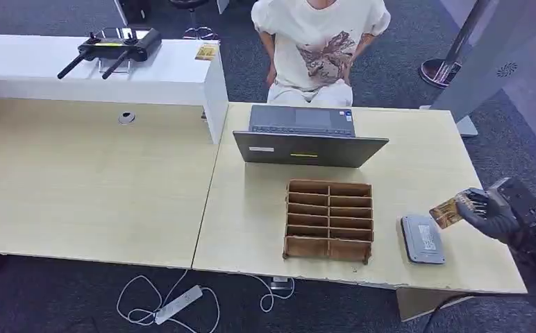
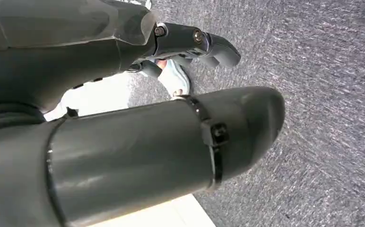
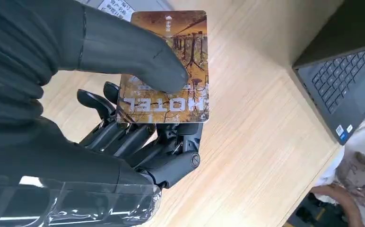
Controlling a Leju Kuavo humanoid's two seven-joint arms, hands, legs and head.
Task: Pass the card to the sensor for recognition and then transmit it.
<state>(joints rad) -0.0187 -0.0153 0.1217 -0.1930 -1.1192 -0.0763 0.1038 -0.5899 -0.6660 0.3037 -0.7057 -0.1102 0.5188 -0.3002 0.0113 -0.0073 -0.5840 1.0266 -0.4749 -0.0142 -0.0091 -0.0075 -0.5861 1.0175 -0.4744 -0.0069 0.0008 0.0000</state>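
My right hand [image 1: 491, 214] hovers at the table's right edge and pinches a brown hotel card [image 1: 447, 212] between thumb and fingers. Up close, the card [image 3: 171, 66] shows a yellow-brown picture and the word HOTEL, with the thumb [image 3: 138, 54] pressed on its face. The grey flat sensor [image 1: 422, 238] lies on the table just left of and below the card; the card is above the table, off to the sensor's right. My left hand [image 2: 190, 45] hangs over grey carpet, fingers slightly curled, with nothing in it.
A wooden slotted card rack [image 1: 329, 220] stands mid-table left of the sensor. An open laptop [image 1: 307, 135] sits behind it, and a seated person [image 1: 319, 48] faces it. A white counter [image 1: 91, 66] with a controller [image 1: 112, 47] stands back left.
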